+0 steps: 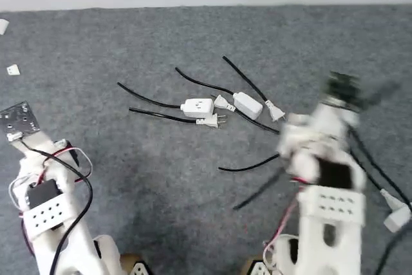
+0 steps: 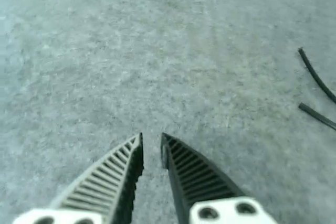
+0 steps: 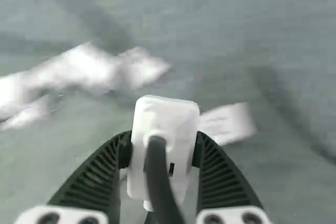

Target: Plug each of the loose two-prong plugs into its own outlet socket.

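Grey felt-like matting is spread over the table. Near its middle a white outlet socket [image 1: 196,107] is laid on its black cord, with a two-prong plug [image 1: 212,120] just beside it. A second plug [image 1: 223,102] is seen between that socket and a second socket [image 1: 248,105], and a third plug [image 1: 275,113] lies near. Another white socket block [image 3: 163,124] is clamped across its sides by the right gripper [image 3: 163,139], its cord trailing back between the jaws. The left gripper [image 2: 151,137] is held over bare matting, jaws narrowly parted on nothing. The pieces are judged light, hard and smooth, the cords springy. Each plug is best gripped across its flat body, behind the prongs.
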Robot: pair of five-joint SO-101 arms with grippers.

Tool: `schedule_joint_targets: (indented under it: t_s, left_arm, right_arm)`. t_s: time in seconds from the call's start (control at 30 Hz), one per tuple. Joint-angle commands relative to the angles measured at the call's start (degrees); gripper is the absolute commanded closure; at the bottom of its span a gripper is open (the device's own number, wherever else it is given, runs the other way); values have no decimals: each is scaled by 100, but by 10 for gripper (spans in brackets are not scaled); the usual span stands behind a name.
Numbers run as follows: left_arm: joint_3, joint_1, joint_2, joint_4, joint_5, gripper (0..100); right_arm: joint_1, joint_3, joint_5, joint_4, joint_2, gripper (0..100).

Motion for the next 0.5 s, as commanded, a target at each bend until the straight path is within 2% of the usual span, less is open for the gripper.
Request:
schedule_joint_targets:
  t_s: [0.0, 0.07, 0.13, 0.33, 0.47]
  left_arm:
    - [-84, 105, 9, -185, -114, 934]
    - [-84, 132, 9, -185, -114, 934]
    - [-84, 132, 9, -185, -114, 934]
    - [-75, 132, 9, -185, -114, 934]
    - [-75, 132, 9, -185, -114, 934]
  right_arm:
    - [2202, 299, 624, -1130, -110, 991]
    - [2941, 369, 809, -1727, 259, 991]
    - [3354, 352, 923, -2255, 804, 991]
    - [3741, -167, 976, -3653, 2800, 990]
    - [3785, -853, 949, -3785, 3793, 976]
